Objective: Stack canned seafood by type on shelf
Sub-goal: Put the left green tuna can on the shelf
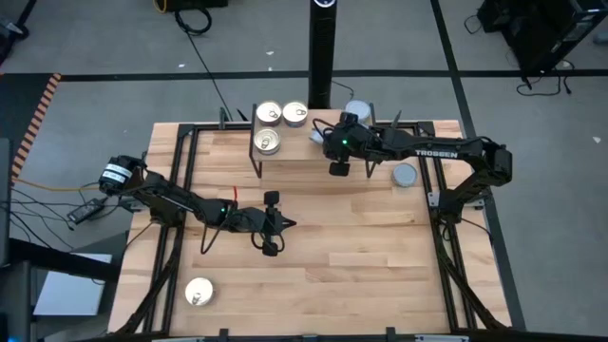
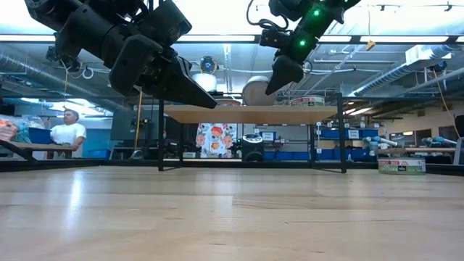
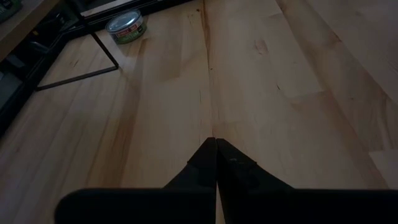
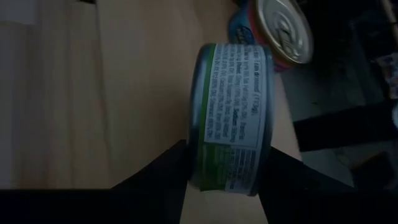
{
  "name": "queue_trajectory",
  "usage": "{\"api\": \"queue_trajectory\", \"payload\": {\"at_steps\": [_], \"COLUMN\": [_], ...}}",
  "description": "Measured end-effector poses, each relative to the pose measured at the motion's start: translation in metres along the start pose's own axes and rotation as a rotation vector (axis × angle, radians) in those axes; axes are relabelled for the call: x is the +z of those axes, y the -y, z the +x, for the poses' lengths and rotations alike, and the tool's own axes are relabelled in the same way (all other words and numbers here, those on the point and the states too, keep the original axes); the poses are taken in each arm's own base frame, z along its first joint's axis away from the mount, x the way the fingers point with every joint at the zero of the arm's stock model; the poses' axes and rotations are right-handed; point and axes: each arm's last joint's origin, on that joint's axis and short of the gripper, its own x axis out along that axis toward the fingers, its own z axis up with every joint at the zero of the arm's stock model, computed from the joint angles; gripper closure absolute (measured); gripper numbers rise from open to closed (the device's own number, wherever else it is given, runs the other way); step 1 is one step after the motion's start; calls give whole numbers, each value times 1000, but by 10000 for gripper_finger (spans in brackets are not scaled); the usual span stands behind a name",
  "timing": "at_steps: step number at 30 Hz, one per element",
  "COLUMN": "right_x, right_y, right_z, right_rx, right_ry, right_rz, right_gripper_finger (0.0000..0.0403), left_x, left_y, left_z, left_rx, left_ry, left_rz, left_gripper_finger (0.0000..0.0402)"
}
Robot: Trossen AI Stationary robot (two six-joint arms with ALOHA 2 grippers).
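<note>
The right gripper [image 4: 227, 171] is over the shelf [image 1: 313, 147], near its right end. Its 2 fingers [image 4: 158, 177] sit on either side of a tin [image 4: 231, 118] with a green label, one on each flat face, pressed against it. Just past that tin in the right wrist view is another tin with a gold lid [image 4: 283, 28].

3 gold tins [image 1: 269, 114] sit close together at the left end of the shelf. A grey tin [image 1: 405, 175] sits on the table [image 1: 380, 247], just right of the shelf. Another gold tin [image 1: 199, 292] is far from the shelf, near the table's front left corner.

The left gripper [image 3: 214, 162] is in front of the shelf, fingers shut together, holding nothing.
</note>
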Motion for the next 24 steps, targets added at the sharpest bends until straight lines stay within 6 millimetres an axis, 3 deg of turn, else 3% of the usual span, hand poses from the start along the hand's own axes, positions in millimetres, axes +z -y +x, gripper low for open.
{"api": "queue_trajectory", "payload": {"at_steps": [10, 17, 24], "right_x": [2, 11, 8], "right_y": [-10, -10, -8], "right_z": [-3, -8, -5], "right_rx": [-70, -275, -280], "right_ry": [-37, -62, -98], "right_rz": [-107, -223, -314], "right_gripper_finger": [233, 249, 249], "left_x": [0, 0, 0], "left_y": [0, 0, 0], "left_z": [0, 0, 0], "left_rx": [0, 0, 0], "left_ry": [0, 0, -1], "left_rz": [0, 0, 1], "left_gripper_finger": [396, 396, 396]}}
